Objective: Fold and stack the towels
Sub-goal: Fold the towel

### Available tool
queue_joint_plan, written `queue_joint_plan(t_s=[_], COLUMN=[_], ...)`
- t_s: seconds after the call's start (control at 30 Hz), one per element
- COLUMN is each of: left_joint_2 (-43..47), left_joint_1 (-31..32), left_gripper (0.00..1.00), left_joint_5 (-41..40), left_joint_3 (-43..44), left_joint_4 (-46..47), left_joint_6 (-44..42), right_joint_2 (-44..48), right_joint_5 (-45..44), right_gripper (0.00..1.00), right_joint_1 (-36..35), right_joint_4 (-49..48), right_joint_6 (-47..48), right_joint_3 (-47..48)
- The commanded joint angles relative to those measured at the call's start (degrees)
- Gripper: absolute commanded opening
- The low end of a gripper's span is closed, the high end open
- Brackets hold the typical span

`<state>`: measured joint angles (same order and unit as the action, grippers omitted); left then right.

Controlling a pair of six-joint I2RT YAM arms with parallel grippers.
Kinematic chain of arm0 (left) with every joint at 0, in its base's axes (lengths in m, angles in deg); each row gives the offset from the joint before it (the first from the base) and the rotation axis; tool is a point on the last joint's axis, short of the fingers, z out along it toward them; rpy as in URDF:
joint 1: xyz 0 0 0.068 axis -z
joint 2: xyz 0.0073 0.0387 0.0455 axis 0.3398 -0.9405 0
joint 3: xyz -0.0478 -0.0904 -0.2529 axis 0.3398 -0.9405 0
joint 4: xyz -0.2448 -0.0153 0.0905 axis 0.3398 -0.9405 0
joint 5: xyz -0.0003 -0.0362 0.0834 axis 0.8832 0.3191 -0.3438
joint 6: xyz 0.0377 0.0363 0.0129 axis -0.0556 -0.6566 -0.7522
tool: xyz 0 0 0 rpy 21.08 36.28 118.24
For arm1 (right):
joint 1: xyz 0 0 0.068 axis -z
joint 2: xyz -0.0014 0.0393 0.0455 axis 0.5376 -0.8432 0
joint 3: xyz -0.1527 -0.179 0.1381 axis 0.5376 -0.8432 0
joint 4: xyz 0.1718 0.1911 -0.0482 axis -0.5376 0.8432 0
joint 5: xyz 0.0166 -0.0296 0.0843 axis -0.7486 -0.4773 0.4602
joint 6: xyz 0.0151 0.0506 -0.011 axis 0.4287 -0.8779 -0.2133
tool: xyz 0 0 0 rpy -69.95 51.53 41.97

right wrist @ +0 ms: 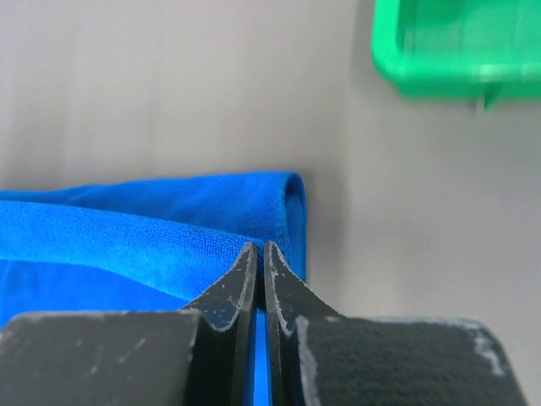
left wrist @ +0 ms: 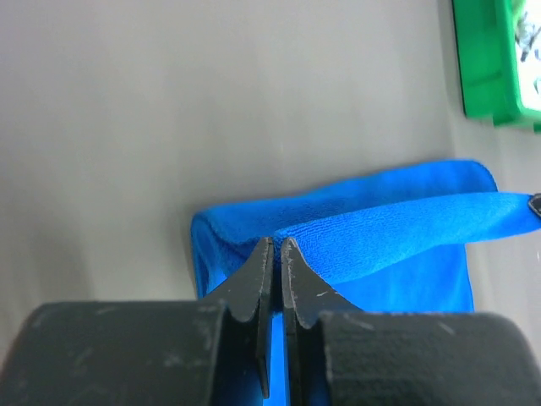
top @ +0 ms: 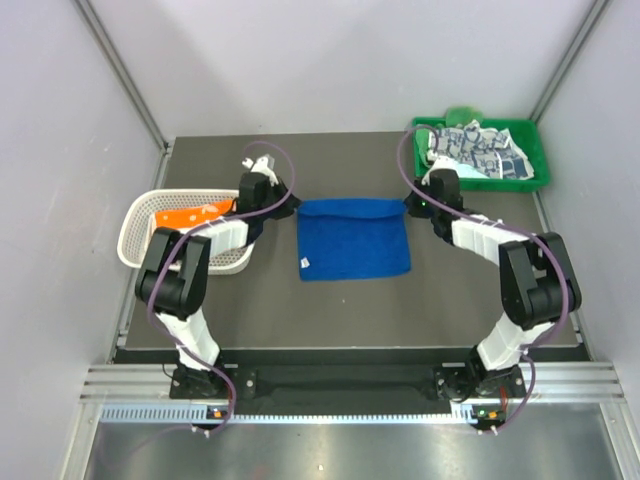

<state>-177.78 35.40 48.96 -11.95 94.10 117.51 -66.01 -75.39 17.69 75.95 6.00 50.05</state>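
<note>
- The top external view looks steeply down from above and behind the 2 arm bases [top: 195, 380]. It is far enough back to take in the whole table [top: 350, 310], the white basket [top: 128, 235] at left and the green tray [top: 535, 150] at far right.
- The left wrist view sits low and close behind the left gripper [left wrist: 276, 243], facing across the blue towel [left wrist: 380, 228] toward the tray's corner.
- The right wrist view sits equally close behind the right gripper [right wrist: 258, 247], facing the tray.
- All 3 views share the towel and the tray.
</note>
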Motion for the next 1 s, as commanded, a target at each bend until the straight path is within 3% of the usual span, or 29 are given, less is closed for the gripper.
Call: queue_joint_plan(t_s=[0.0,0.3,0.97], left_joint_2=[5.8,12.4,19.6], left_joint_1=[0.8,3.1,5.7], left_gripper=[0.00,0.00,0.00], left_joint_5=[-0.2,-1.2,-3.0], left_joint_3=[-5.2,-15.4,-25.2], left_joint_4=[6.8,9.3,10.4], left_joint_6=[0.4,1.3,1.9], right_joint_2=[5.9,11.0,21.3], right_joint_5=[0.8,1.0,0.5], right_gripper=[0.00,0.00,0.00], right_joint_1=[0.0,-0.3,-0.8], right_joint_4=[-5.1,-7.9,-10.0], right_joint_6=[-2.0,-4.0,-5.4], right_joint_3=[-4.1,-14.0,-25.1])
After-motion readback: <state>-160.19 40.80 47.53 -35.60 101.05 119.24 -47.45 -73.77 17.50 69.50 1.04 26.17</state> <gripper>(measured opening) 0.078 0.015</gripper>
